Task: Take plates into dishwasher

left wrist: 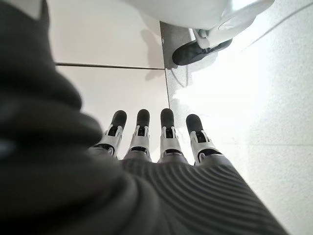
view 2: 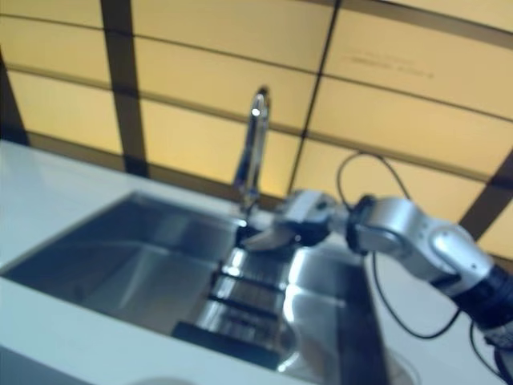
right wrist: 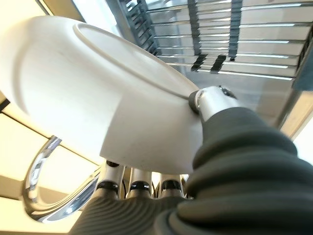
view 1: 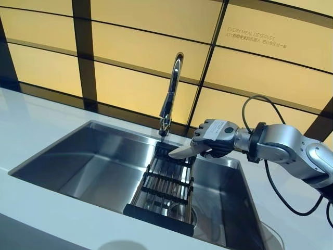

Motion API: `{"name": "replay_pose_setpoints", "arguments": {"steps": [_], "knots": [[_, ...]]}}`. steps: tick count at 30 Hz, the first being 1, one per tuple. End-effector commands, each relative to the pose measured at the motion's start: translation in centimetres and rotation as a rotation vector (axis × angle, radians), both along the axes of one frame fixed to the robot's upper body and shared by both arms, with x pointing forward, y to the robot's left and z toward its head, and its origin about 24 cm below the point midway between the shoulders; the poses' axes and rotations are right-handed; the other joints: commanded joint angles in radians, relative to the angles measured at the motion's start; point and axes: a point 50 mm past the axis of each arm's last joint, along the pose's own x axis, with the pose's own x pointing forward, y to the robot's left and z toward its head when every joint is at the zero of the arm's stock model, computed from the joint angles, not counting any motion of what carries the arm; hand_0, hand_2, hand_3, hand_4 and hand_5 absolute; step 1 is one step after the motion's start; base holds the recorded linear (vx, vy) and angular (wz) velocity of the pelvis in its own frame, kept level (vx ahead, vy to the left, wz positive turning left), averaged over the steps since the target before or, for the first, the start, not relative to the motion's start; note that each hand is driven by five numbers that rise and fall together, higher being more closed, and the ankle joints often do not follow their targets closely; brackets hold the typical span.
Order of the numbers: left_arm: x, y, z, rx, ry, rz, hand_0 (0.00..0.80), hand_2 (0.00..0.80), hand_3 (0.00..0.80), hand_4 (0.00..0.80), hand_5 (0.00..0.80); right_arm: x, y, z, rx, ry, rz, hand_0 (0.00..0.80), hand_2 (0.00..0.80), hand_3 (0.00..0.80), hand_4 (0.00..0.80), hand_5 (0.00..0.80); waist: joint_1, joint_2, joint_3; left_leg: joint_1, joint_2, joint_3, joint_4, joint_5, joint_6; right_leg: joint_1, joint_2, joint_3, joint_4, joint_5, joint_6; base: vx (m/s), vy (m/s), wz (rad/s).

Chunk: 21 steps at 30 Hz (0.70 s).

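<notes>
My right hand [view 1: 216, 136] reaches in from the right and holds a white plate [right wrist: 88, 93] over the far end of the steel sink [view 1: 88, 156]. In the eye views the plate [view 1: 183, 151] shows nearly edge-on, just above the black roll-up rack [view 1: 165, 188] and beside the base of the faucet. The right wrist view shows the thumb [right wrist: 211, 101] pressed on the plate's rim and the fingers curled under it. My left hand [left wrist: 151, 147] shows only in its own wrist view, hanging over the floor with straight fingers and nothing in it.
A tall chrome faucet [view 1: 170, 96] rises right behind the plate. White countertop [view 1: 31, 120] surrounds the sink, and a wall of yellow panels with dark strips [view 1: 135, 47] stands behind it. A drain [view 1: 182, 212] lies under the rack's near end.
</notes>
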Motion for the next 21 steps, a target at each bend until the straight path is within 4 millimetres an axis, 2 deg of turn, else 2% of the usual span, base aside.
{"name": "replay_pose_setpoints", "arguments": {"steps": [1,7,9,10,11,13,15,16,17,21], "knots": [[0.2,0.1,0.0,0.004,-0.014,0.011,0.000,0.000,0.000,0.000,0.000,-0.7,-1.5,3.8,0.140,-0.183,0.008,0.800,0.800,0.800,0.800,0.800,0.021,0.013,-0.014,0.006,-0.058,-0.018,0.023,-0.083,0.078,-0.067,-0.060,0.001,0.096,0.056,0.083,0.000,0.000,0.00],[0.2,0.0,-0.1,-0.006,-0.012,0.015,0.000,0.000,0.000,0.000,0.000,-0.9,-4.5,5.0,0.341,-0.288,-0.032,0.800,0.800,0.800,0.800,0.800,-0.003,0.026,-0.018,0.012,-0.057,-0.012,0.016,-0.084,0.079,-0.067,-0.057,0.017,0.093,0.053,0.086,-0.013,0.015,-0.01],[0.1,-0.1,-0.1,-0.013,-0.012,0.016,0.000,0.000,0.000,0.000,0.000,-1.0,-6.3,5.4,0.591,-0.238,-0.025,0.800,0.800,0.800,0.800,0.800,-0.016,0.033,-0.019,0.012,-0.056,-0.011,0.013,-0.085,0.078,-0.069,-0.055,0.029,0.093,0.056,0.088,-0.037,0.014,-0.02],[0.1,-0.1,-0.1,-0.014,-0.011,0.016,0.000,0.000,0.000,0.000,0.000,-1.1,-6.7,5.4,0.649,-0.223,-0.016,0.800,0.800,0.800,0.800,0.800,-0.019,0.034,-0.019,0.013,-0.056,-0.011,0.013,-0.086,0.078,-0.069,-0.055,0.032,0.093,0.057,0.087,-0.034,0.011,-0.07],[0.2,-0.2,-0.2,-0.018,-0.011,0.013,0.000,0.000,0.000,0.000,0.000,-1.1,-7.9,5.1,0.848,-0.141,-0.003,0.800,0.800,0.800,0.800,0.800,-0.026,0.039,-0.017,0.014,-0.056,-0.011,0.013,-0.087,0.079,-0.069,-0.055,0.039,0.092,0.061,0.088,-0.034,0.014,-0.15],[0.5,-0.6,-0.2,-0.026,-0.011,0.000,0.000,0.000,0.000,0.000,0.000,-1.0,-9.3,4.0,1.102,-0.019,0.030,0.800,0.800,0.800,0.800,0.800,-0.032,0.046,-0.013,0.015,-0.058,-0.014,0.014,-0.090,0.080,-0.070,-0.056,0.047,0.089,0.065,0.086,-0.037,0.023,-0.22],[0.8,-1.0,-0.3,-0.039,-0.013,-0.013,0.000,0.000,0.000,0.000,0.000,-0.6,-9.5,2.1,1.264,0.083,0.067,0.800,0.800,0.800,0.800,0.800,-0.036,0.056,-0.007,0.019,-0.060,-0.015,0.014,-0.095,0.081,-0.071,-0.059,0.052,0.088,0.068,0.086,-0.022,0.031,-0.07],[0.8,-1.0,-0.3,-0.039,-0.012,-0.016,0.000,0.000,0.000,0.000,0.000,-0.6,-9.6,2.0,1.305,0.104,0.079,0.800,0.800,0.800,0.800,0.800,-0.036,0.056,-0.006,0.020,-0.060,-0.015,0.014,-0.096,0.081,-0.071,-0.060,0.053,0.088,0.069,0.086,-0.020,0.043,-0.13],[1.1,-1.5,-0.4,-0.046,-0.015,-0.025,0.000,0.000,0.000,0.000,0.000,-0.1,-8.8,0.1,1.457,0.223,0.137,0.800,0.800,0.800,0.800,0.800,-0.040,0.065,0.001,0.026,-0.063,-0.014,0.012,-0.100,0.083,-0.070,-0.062,0.056,0.081,0.074,0.085,-0.017,0.042,-0.22],[1.6,-2.1,-0.5,-0.056,-0.007,-0.044,0.000,0.000,0.000,0.000,0.000,0.8,-6.9,-2.7,1.775,0.486,0.308,0.800,0.800,0.800,0.800,0.800,-0.041,0.077,0.010,0.040,-0.065,0.013,0.005,-0.108,0.082,-0.081,-0.075,0.033,0.072,0.109,0.091,-0.003,0.030,-0.14]]}}
